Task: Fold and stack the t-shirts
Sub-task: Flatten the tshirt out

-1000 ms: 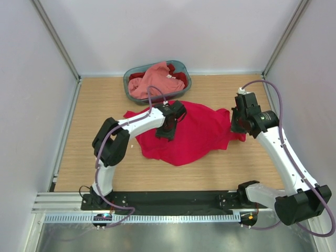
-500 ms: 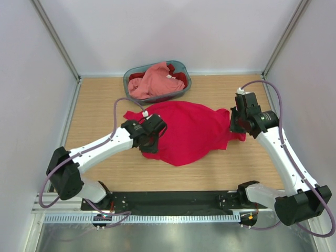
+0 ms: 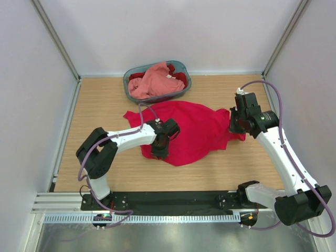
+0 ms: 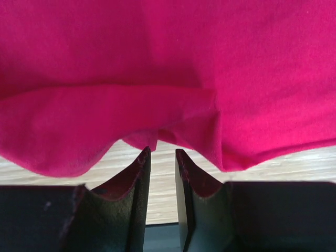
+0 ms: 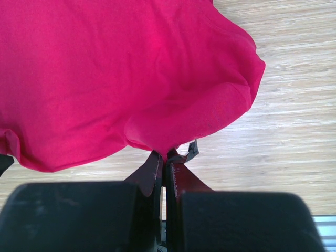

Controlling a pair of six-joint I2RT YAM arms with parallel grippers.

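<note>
The left arm is folded up tight, elbow raised over the left side of the table (image 3: 100, 105), forearm reaching right. Its left hand (image 3: 159, 151) points down at the near left edge of the crimson t-shirt (image 3: 194, 128). From the wrist, the fingers (image 4: 137, 184) stand a narrow gap apart with bare wood showing between them. The shirt's folded hem hangs right at their tips, so this hand is released, not gripping.

The crimson t-shirt lies spread and rumpled mid-table, between the two arms.

The right arm rises from its base and leans in toward the shirt's right edge. The right hand (image 3: 237, 126) is clenched on a pinch of the cloth, which puckers up into the closed tips in the wrist view.

Half a second ago the left arm was stretched out low, with its elbow far to the left. Now the elbow is drawn in and up, and the hand sits slightly further right and nearer the front edge. The right arm and the shirt look unchanged.

The table is pale wood. At its far edge a grey-blue basket (image 3: 178, 92) holds the salmon pink t-shirt (image 3: 149, 81), bunched on top of the darker red t-shirt (image 3: 179, 76). Plain white walls (image 3: 168, 31) close the space in.
</note>
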